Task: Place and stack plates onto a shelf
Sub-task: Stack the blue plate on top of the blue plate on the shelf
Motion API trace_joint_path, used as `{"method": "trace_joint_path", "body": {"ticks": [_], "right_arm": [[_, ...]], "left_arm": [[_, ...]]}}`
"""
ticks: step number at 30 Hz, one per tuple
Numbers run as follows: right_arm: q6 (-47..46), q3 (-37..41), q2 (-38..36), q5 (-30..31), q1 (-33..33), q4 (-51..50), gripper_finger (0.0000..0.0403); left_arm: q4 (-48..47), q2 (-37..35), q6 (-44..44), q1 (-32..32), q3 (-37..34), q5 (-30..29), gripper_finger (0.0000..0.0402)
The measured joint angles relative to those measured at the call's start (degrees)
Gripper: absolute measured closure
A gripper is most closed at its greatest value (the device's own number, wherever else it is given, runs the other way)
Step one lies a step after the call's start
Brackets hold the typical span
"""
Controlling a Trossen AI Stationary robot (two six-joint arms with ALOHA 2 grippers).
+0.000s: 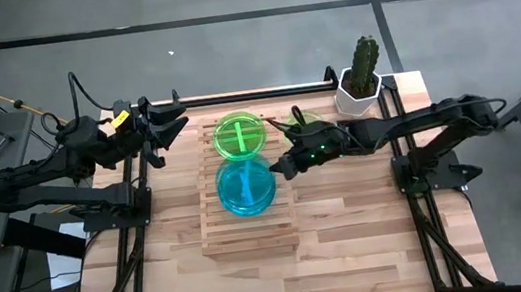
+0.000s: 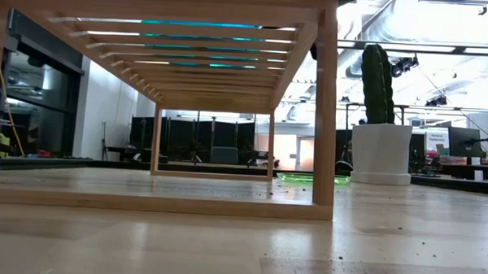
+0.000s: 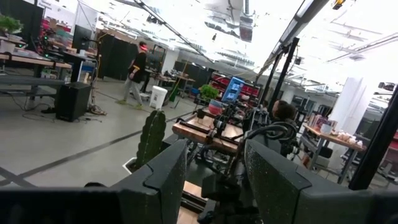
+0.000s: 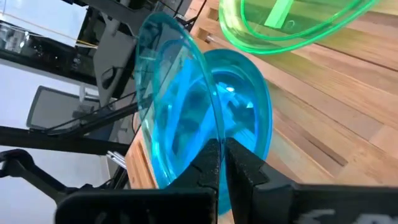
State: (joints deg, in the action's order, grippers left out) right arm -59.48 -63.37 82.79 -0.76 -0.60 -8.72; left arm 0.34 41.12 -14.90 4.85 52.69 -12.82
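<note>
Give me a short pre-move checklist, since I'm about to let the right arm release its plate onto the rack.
1. Grip: right gripper pinches the rim of the upper blue plate: ok.
2. Alignment: that plate sits over the blue plate already on the shelf, though tilted: not ok yet.
3. Neighbour: green plate lies on the shelf beside the blue stack, apart from it: ok.
4. Left gripper waits open off the shelf's far left corner: ok.
5. Plate count in the blue stack: two, counting the held one.
</note>
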Motion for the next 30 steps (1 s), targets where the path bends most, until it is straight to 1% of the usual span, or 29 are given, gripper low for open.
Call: {"method": "trace_joint_path", "body": {"ticks": [7, 12, 23, 26, 30], "right_arm": [[-0.1, 0.0, 0.1, -2.5, 0.0, 0.0, 0.0403], [-0.2, 0.0, 0.1, -1.2, 0.0, 0.0, 0.0403], [1.1, 0.0, 0.1, -1.0, -0.2, 0.0, 0.0401], [1.5, 0.0, 0.1, -1.0, -0.2, 1.0, 0.0389], [2.7, 0.0, 0.1, -1.0, -0.2, 3.7, 0.0349]], "left_arm": [[0.0, 0.0, -1.0, 0.0, 0.0, 0.0, 0.0248], [0.0, -0.1, -1.0, 0.0, 0.0, 0.0, 0.0248], [0.0, -0.1, -1.0, 0.0, 0.0, 0.0, 0.0248], [0.0, -0.1, -1.0, 0.0, 0.0, 0.0, 0.0248], [0.0, -0.1, -1.0, 0.0, 0.0, 0.0, 0.0248]]}}
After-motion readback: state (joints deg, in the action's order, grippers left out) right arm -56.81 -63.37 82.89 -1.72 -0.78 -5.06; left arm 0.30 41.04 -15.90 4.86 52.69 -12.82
